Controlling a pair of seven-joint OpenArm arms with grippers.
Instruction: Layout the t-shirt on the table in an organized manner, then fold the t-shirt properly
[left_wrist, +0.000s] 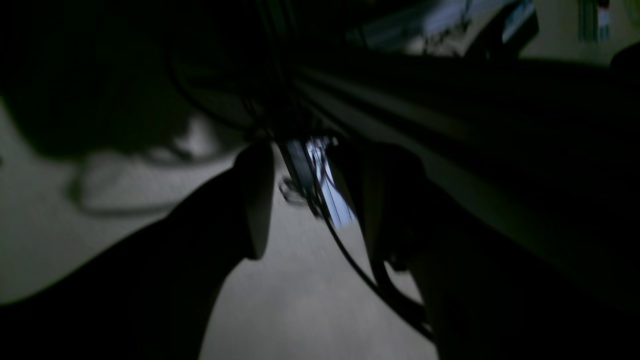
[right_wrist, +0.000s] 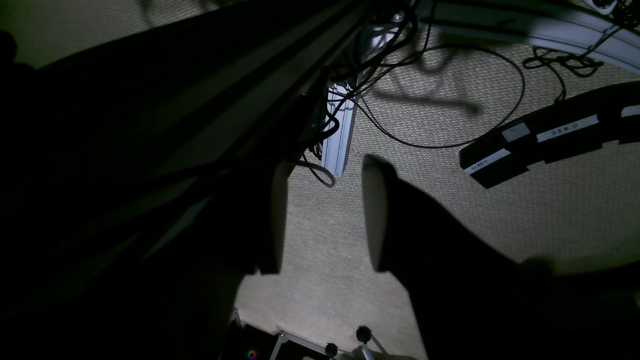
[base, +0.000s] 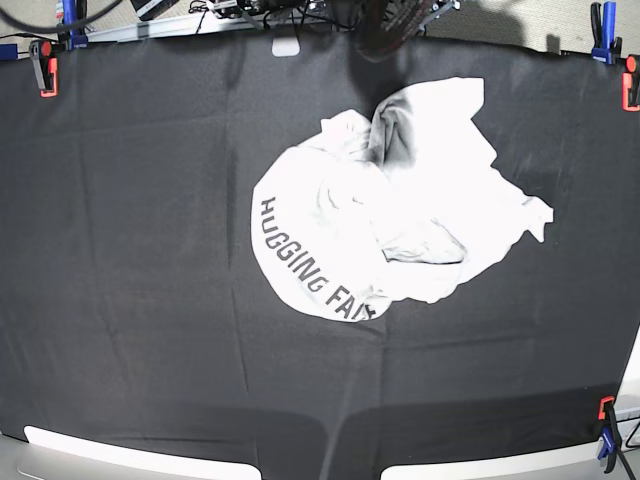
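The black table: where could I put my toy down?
Maybe on the table's wide left part, between the red-and-black clamp and the white front edge, or in front of the T-shirt. The middle is crowded by that crumpled shirt.

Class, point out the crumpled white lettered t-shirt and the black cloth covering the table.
White cotton t-shirt (base: 445, 145): base view, upper part, right of the grey fold.
Black table cloth (base: 120, 250): base view, cloth left of the shirt.

Table (base: 130, 260): blk cloth w/ faint creases. Shirt (base: 440, 150) in 1 crumpled heap, ctr to right, nearer top edge, lettering on its left side. Red clamps (base: 48, 75) @ top corners + btm-right.
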